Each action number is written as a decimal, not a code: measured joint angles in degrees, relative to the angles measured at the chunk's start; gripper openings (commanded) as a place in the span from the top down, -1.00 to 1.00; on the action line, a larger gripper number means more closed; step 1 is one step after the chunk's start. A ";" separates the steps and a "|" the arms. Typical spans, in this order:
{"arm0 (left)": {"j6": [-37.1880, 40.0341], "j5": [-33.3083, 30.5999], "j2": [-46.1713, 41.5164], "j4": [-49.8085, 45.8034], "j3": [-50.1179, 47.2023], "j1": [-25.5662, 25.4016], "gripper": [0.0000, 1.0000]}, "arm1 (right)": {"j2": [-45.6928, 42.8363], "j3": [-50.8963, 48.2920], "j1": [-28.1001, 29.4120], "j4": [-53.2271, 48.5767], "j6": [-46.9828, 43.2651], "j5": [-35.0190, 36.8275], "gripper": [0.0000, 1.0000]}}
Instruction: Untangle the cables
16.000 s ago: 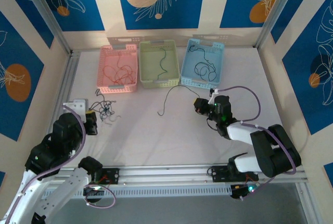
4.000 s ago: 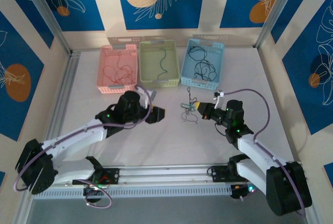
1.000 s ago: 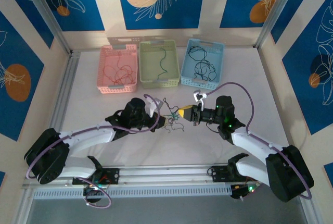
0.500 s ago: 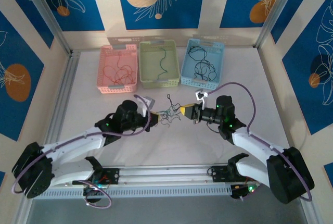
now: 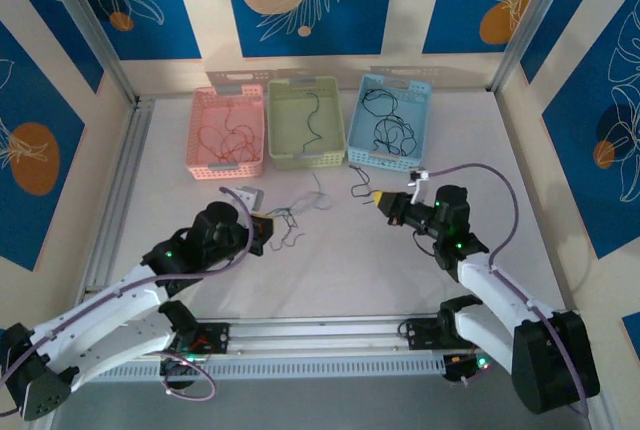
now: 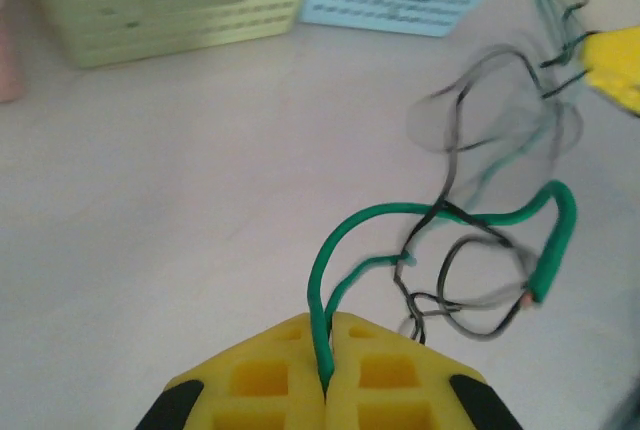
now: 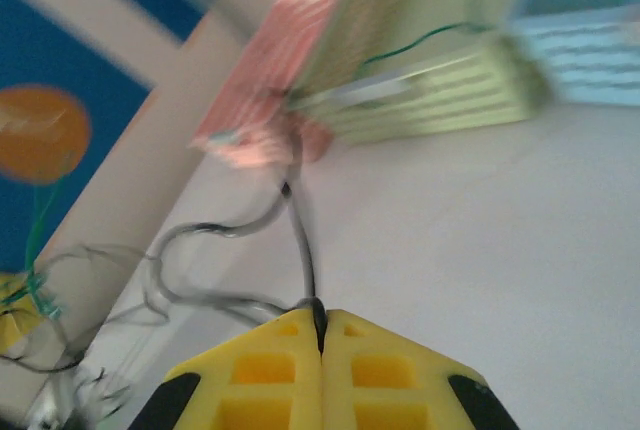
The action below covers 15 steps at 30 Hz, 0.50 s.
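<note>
Blue-and-cream wall panels [image 5: 340, 10], white leaf outlines, orange discs; aluminium frame posts [image 5: 90, 32]; white tabletop [image 5: 330, 270]; even light.

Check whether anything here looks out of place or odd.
Nothing spilled or damaged. Only the knotted clump of thin green and black wires looks untidy, hanging from the left yellow fingers.

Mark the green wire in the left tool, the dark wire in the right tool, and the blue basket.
Thin green wire [image 6: 555, 250]: left wrist view, thick free end.
Thin dark wire [image 7: 305, 255]: right wrist view, lower stretch.
Light blue plastic basket [image 5: 385, 160]: top external view, near wall.
</note>
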 measured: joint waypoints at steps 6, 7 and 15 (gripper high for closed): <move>-0.70 -6.86 -3.06 -9.84 2.43 0.31 1.00 | -2.38 -1.44 -4.85 -3.67 2.58 6.27 1.00; -0.70 -7.41 -3.37 -10.56 2.67 0.31 1.00 | -2.60 -1.57 -5.11 -4.02 2.86 6.62 1.00; -0.70 -7.56 -3.67 -11.50 2.73 0.31 1.00 | -2.60 -1.97 -5.38 -3.08 3.50 5.62 1.00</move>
